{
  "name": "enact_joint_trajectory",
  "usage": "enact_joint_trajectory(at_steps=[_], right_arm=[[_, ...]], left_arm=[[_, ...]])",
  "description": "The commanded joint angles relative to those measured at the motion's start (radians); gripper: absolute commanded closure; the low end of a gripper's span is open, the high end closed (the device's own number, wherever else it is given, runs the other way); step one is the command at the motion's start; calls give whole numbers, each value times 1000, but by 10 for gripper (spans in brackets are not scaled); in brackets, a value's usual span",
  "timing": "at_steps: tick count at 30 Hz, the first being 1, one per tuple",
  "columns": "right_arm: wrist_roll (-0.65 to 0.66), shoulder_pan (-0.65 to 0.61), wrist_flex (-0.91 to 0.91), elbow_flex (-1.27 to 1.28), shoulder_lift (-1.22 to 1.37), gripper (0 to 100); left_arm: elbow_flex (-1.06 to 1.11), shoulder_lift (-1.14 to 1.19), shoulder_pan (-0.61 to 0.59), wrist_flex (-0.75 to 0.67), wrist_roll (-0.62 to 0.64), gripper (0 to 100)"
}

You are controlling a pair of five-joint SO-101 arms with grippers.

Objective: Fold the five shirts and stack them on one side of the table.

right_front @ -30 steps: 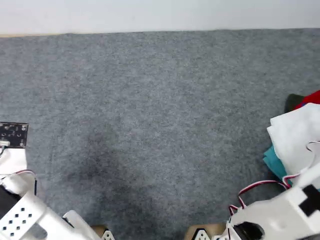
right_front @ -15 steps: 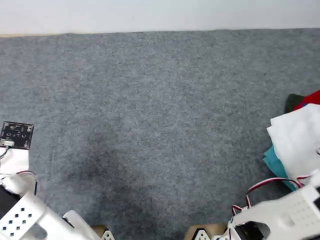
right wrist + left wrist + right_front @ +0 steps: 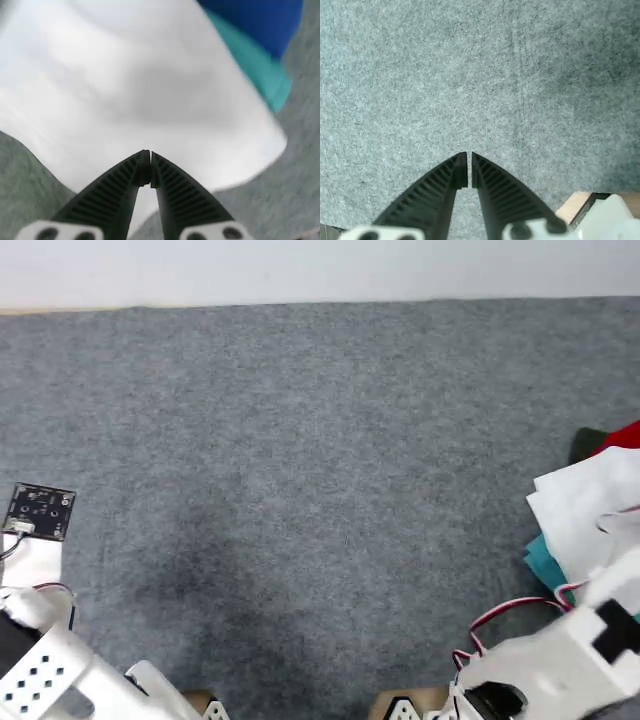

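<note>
My right claw point(image 3: 150, 153), pressed together, hangs over the white shirt point(image 3: 150, 85) at the bench point(image 3: 320, 440) edge; my left claw point(image 3: 469, 155) is slightly open. Fetching it likely needs spreading, then pinching a hem.

White arms point(image 3: 560, 670), black ribbed fingers point(image 3: 440, 195), red-white cables point(image 3: 497, 612), black circuit board point(image 3: 40, 512)

High view: fixed overhead, looks down on the grey table point(image 3: 300, 440) from the arms' edge. Left wrist view: close above bare table, looking past the left gripper point(image 3: 469, 159). Right wrist view: very close over the white shirt point(image 3: 125, 85), past the right gripper point(image 3: 150, 159); high view shares that shirt, at the table's right edge.
</note>
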Motion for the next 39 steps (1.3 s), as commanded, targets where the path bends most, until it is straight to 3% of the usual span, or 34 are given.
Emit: enact_joint_trajectory(at_steps=[1,7,17,27,33,39], right_arm=[[2,-61,-84,-51,-61,990],[-92,-116,-249,-51,58,990],[-95,-156,-282,-58,249,990],[-97,-240,-70,-218,35,990],[-100,-355,176,-213,-90,990],[-258,-383,183,-91,-213,990]], left_arm=[[-81,-15,0,-8,-3,970],[-99,-15,0,-6,-3,970],[-99,-15,0,-6,-3,970],[-99,-15,2,-6,-3,970],[-165,-15,2,25,3,970],[-240,-14,8,72,75,969]])
